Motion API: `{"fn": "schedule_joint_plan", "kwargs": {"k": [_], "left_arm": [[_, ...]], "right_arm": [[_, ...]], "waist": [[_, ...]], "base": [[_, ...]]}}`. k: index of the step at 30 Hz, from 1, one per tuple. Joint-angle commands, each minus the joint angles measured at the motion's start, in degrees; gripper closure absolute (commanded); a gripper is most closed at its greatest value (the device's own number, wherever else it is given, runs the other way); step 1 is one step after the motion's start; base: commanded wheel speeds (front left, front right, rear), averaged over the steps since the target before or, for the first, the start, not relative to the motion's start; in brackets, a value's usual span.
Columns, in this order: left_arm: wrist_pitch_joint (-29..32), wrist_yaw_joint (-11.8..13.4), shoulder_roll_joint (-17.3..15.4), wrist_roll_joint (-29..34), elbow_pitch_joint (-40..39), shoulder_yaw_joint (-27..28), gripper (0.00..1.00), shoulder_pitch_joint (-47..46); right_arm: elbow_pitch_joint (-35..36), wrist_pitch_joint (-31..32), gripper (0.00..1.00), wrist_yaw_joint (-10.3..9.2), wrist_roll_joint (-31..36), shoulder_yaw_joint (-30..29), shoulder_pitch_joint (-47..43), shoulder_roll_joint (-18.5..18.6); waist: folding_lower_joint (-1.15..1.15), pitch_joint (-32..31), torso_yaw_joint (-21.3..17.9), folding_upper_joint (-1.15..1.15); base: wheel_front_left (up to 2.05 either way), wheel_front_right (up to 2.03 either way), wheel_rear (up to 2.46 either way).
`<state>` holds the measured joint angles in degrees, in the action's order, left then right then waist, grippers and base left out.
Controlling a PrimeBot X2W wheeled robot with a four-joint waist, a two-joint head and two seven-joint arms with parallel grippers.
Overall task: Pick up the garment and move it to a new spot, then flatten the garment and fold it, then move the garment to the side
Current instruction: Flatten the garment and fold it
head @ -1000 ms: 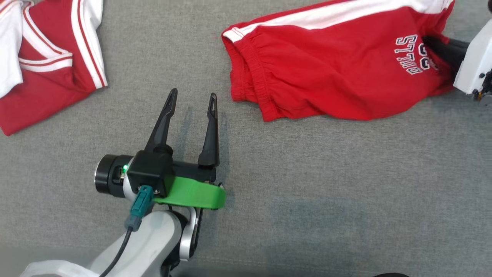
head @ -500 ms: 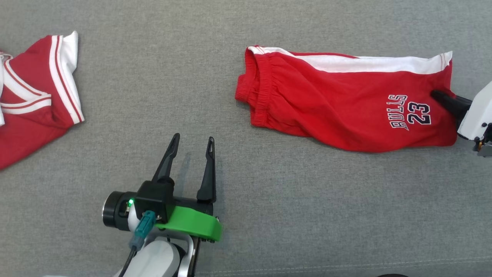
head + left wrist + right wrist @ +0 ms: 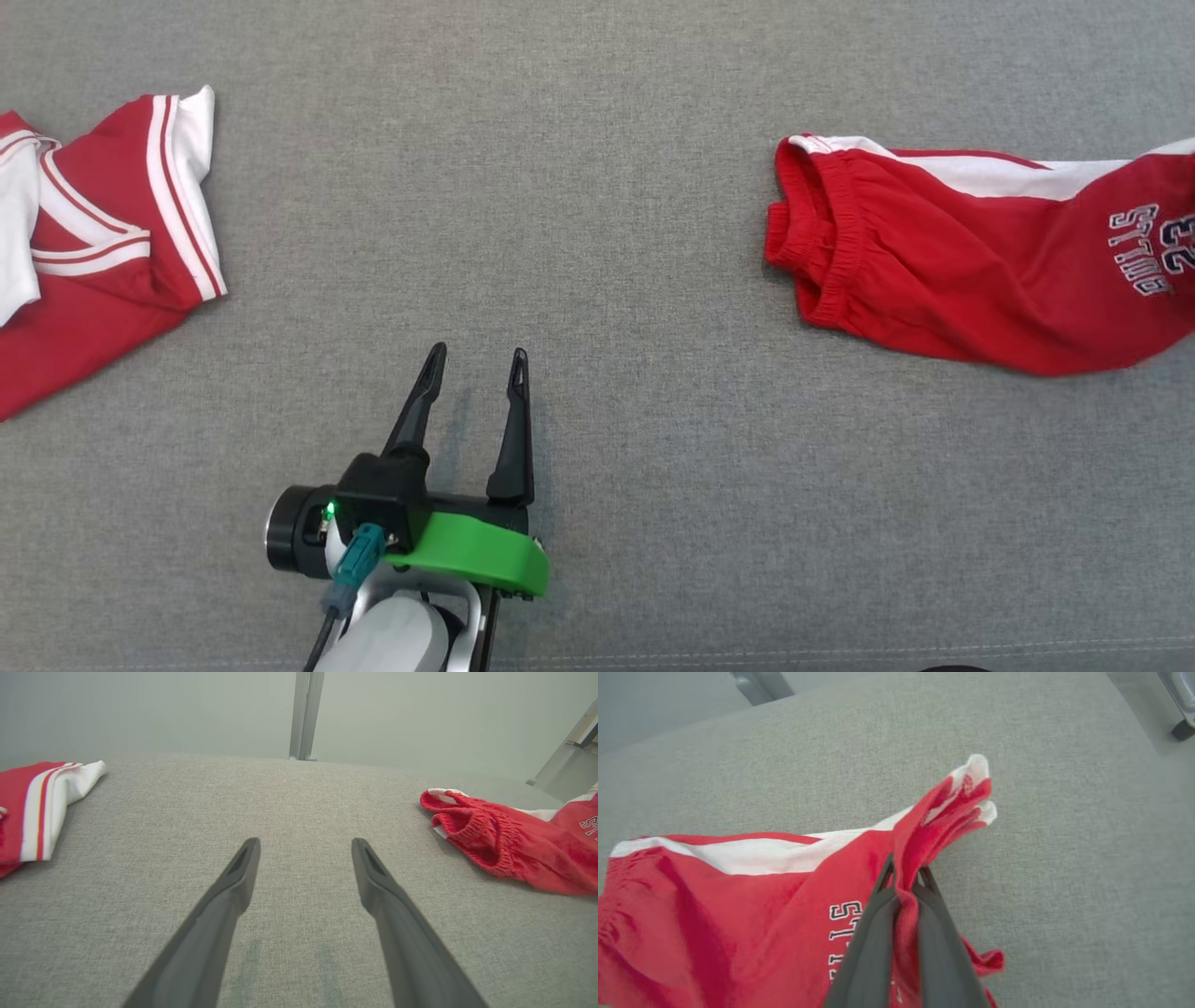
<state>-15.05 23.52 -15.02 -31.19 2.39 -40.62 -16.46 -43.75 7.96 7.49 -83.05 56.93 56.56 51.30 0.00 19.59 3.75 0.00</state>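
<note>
Red basketball shorts (image 3: 980,280) with a white side stripe lie across the right side of the grey fabric tabletop (image 3: 579,187). Their gathered elastic waistband (image 3: 822,243) points toward the middle, and the leg end runs off the head view's right edge. Your right claw (image 3: 906,865) is pressed together on that leg end. In the right wrist view its two dark fingers (image 3: 873,942) pinch a bunched fold of red cloth, and the white-trimmed hem corner (image 3: 976,779) stands up in a peak just beyond the tips. White outlined lettering (image 3: 843,911) sits on the cloth just left of the fingers in that view, partly hidden by them. The cloth rises from the tabletop to the pinch, rumpled rather than flat.

Your left claw (image 3: 478,351) hovers low over bare fabric at the lower middle of the head view, well apart from the shorts. Its fingers are spread and hold nothing, and the left wrist view shows open grey weave between them. A green bracket (image 3: 476,560) and a teal plug (image 3: 355,560) sit at its wrist.

At the far left a second garment, a red jersey (image 3: 103,271) with white and red striped trim, lies crumpled and partly out of the head view. Beyond the tabletop's far edge a grey metal post (image 3: 306,714) rises against a pale wall (image 3: 140,709).
</note>
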Motion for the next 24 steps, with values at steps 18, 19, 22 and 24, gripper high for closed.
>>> {"fn": "schedule_joint_plan", "kwargs": {"k": [18,19,22,24], "left_arm": [[-0.18,-4.86,4.52,4.84,2.18,6.64,0.00,1.02],[-0.18,-4.95,4.68,4.99,2.29,6.89,0.00,1.23],[-0.18,-5.46,5.15,5.45,2.76,7.93,0.00,2.09],[-0.18,-5.96,5.55,5.65,3.11,8.40,0.00,2.54]], "right_arm": [[6.24,3.14,1.00,0.00,6.74,2.38,2.93,-22.55],[6.11,2.84,1.00,0.00,7.15,2.19,3.20,-23.51],[5.63,2.41,1.00,0.00,8.47,1.77,3.16,-26.01],[5.29,2.37,1.00,0.00,9.32,1.51,2.84,-27.16]], "waist": [[0.00,0.71,1.10,0.00],[0.00,0.65,1.04,0.00],[0.00,0.07,0.75,0.00],[0.00,-0.48,0.50,0.00]], "base": [[0.00,0.00,0.00],[0.00,0.00,0.00],[0.00,0.00,0.00],[0.00,0.00,0.00]]}}
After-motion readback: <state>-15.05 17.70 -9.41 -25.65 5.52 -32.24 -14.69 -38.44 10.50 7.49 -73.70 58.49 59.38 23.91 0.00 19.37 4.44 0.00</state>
